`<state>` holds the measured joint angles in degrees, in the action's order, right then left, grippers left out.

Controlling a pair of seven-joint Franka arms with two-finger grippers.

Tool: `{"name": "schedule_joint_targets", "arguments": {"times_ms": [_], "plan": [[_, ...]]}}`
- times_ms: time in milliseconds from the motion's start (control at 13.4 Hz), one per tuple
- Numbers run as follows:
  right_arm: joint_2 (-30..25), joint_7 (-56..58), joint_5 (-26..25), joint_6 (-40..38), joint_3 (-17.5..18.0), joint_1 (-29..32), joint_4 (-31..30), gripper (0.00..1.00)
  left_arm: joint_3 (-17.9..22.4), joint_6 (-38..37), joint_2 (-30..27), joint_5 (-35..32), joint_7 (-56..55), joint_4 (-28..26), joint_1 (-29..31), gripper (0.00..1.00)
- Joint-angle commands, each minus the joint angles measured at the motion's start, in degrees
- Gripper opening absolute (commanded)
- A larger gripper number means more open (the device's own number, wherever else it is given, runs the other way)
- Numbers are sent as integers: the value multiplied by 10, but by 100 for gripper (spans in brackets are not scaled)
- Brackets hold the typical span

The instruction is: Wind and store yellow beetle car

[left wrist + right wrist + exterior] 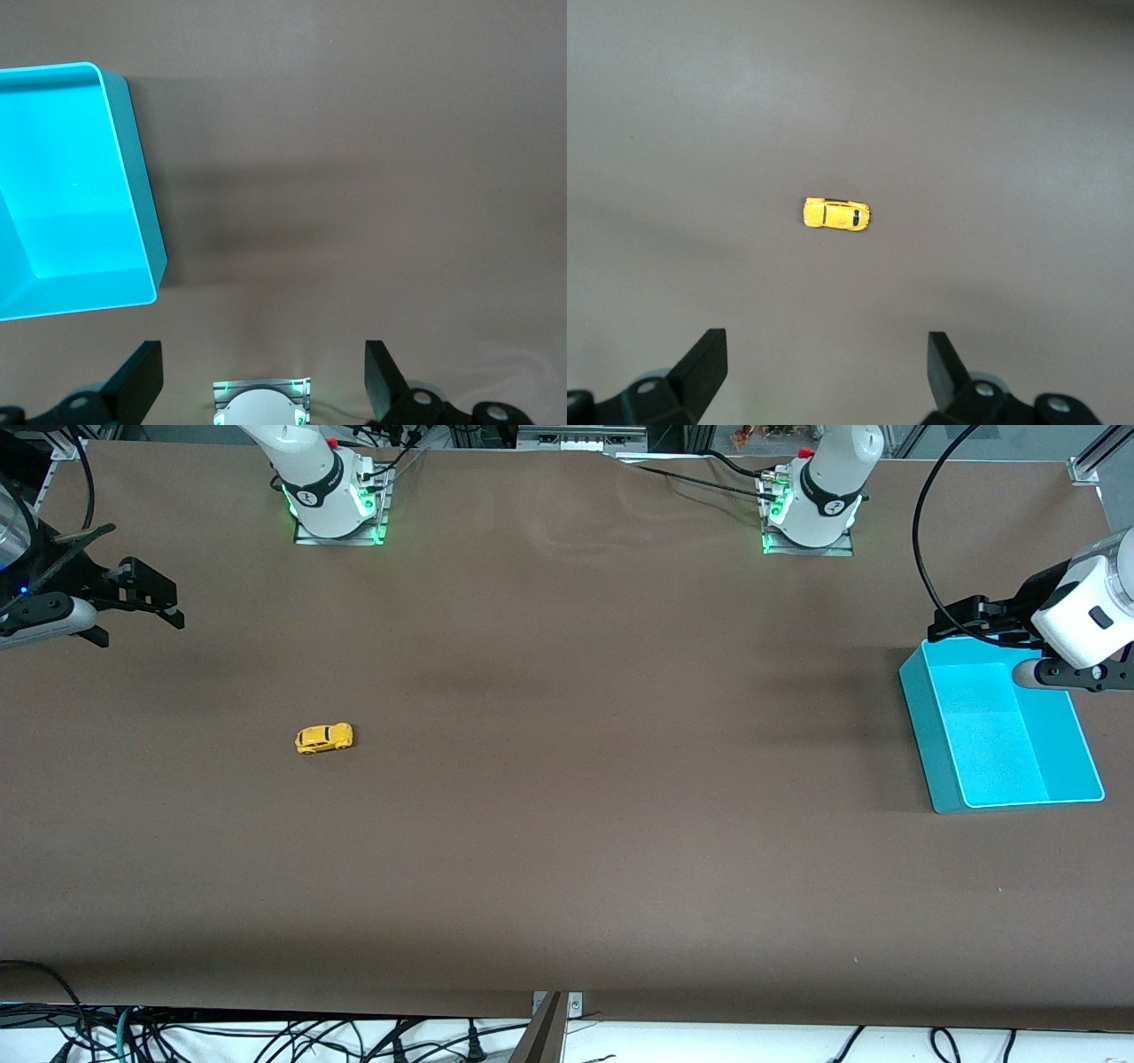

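Front view is showing the right gripper (164,602) hanging in the air over the right arm's end of the brown table (567,850), its two dark fingers spread apart and gripping nothing. Next along, the yellow beetle car (324,738) is sitting on its wheels on the bare tabletop, nearer to the front camera than the right arm's base and well apart from both grippers. Nothing is touching it. Well apart from the car, toward the left arm's end of the table, a turquoise bin (948,779) is resting flat on the surface with its open side up. The left gripper (957,624) is hovering over that bin's rim on the side toward the arms' bases, fingers released and carrying nothing.

Right wrist view is looking down on the car (837,214) lying alone on the table, with the two wide-set fingertips (704,359) of the right gripper framing it from above. Left wrist view is showing the bin (133,190) beside the parted fingertips (142,376) of the left gripper, with bare table between them.
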<state>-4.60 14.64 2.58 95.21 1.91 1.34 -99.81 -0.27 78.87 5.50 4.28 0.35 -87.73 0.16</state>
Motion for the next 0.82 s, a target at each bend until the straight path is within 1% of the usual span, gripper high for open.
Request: {"name": "schedule_joint_targets", "arguments": {"times_ms": [0, 149, 747], "plan": [[-4, -15, -8, -15, 2, 0, 5, 100, -3, -2, 5, -9, 3, 14, 2, 100], [-8, -30, -8, -15, 2, 0, 5, 100, -3, -2, 5, -9, 4, 14, 3, 100], [-7, -30, -11, -23, 0, 0, 3, 100, -3, -2, 5, -9, 4, 13, 3, 100]]}}
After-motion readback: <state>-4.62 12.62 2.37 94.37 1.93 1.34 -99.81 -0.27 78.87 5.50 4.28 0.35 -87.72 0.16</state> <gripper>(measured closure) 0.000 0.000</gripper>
